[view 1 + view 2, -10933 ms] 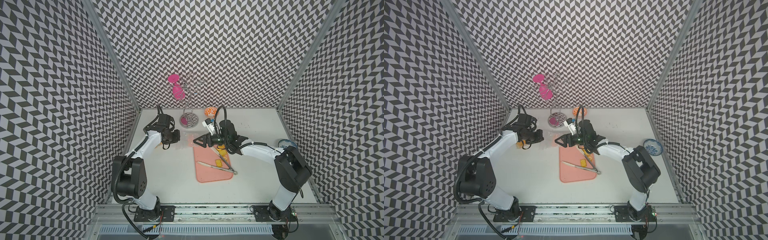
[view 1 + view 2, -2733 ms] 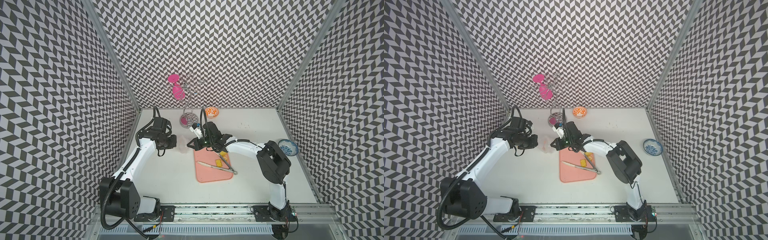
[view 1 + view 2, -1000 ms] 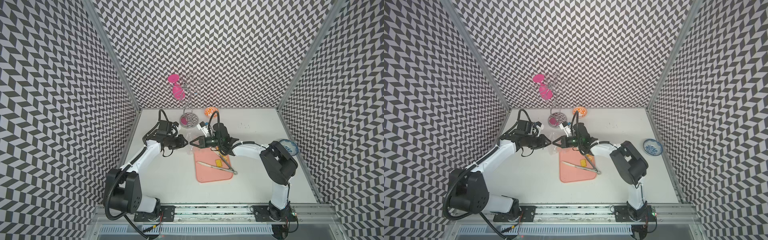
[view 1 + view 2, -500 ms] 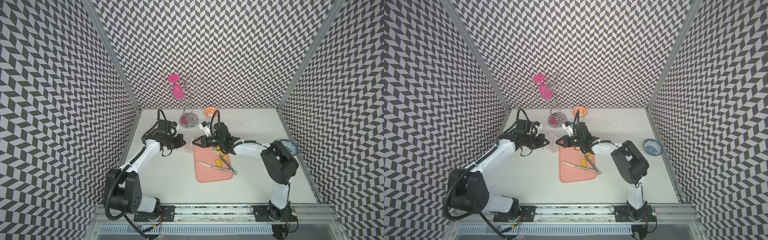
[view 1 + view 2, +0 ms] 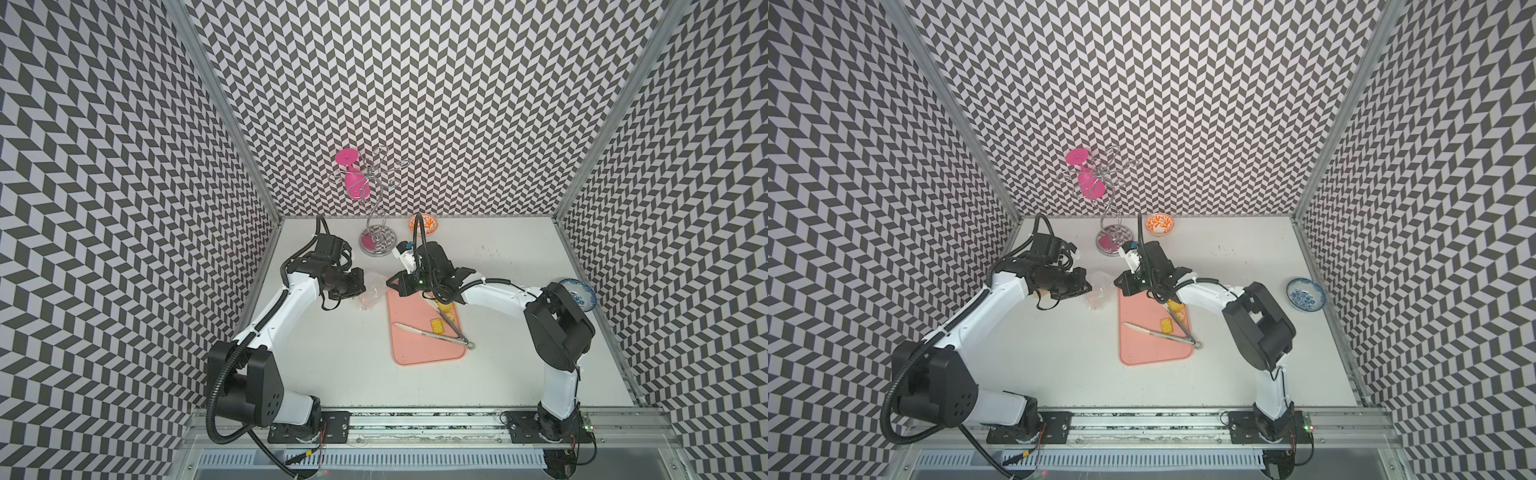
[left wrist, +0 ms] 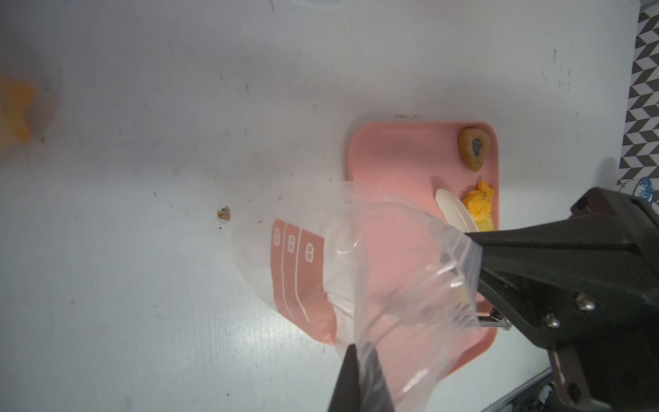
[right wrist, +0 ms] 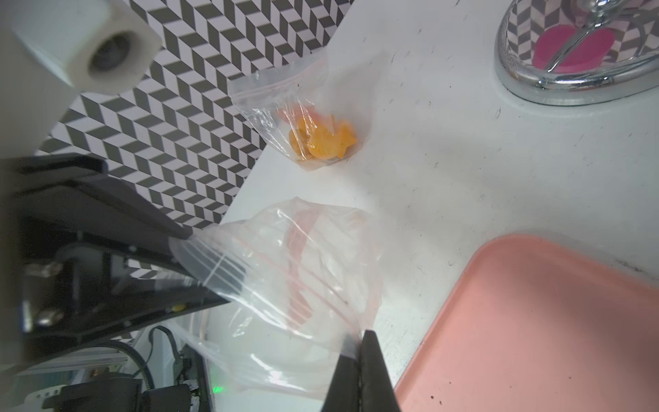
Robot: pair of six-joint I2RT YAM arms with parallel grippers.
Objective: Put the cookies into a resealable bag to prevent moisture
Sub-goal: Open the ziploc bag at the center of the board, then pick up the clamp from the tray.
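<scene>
Over the last few seconds your left arm has swung in from the wall side, and the left gripper (image 5: pixel 362 291) has shut its jaws on the clear resealable plastic bag (image 5: pixel 369 296), opposite the right gripper (image 5: pixel 391 286).

In both top views the bag hangs between them, just beside the far corner of the flat pink plastic tray (image 5: pixel 419 349). A yellow square cookie (image 5: pixel 436 325) lies there against the metal tongs (image 5: pixel 432 334).

In the left wrist view both pairs of jaws pinch the bag's rim, with the mouth pulled open. A brown heart cookie (image 6: pixel 474 148) and a yellow fish cookie (image 6: pixel 479 208) sit on the tray.

The right wrist view shows the same grip. A second small clear bag (image 7: pixel 256 96) with orange cookies (image 7: pixel 321 141) inside lies on the white tabletop (image 7: pixel 463 160) near the wall.

You should find the film light, limp and slick, so hold it at the stiffer zip strip. The cookies look brittle, so take them gently by their edges.
</scene>
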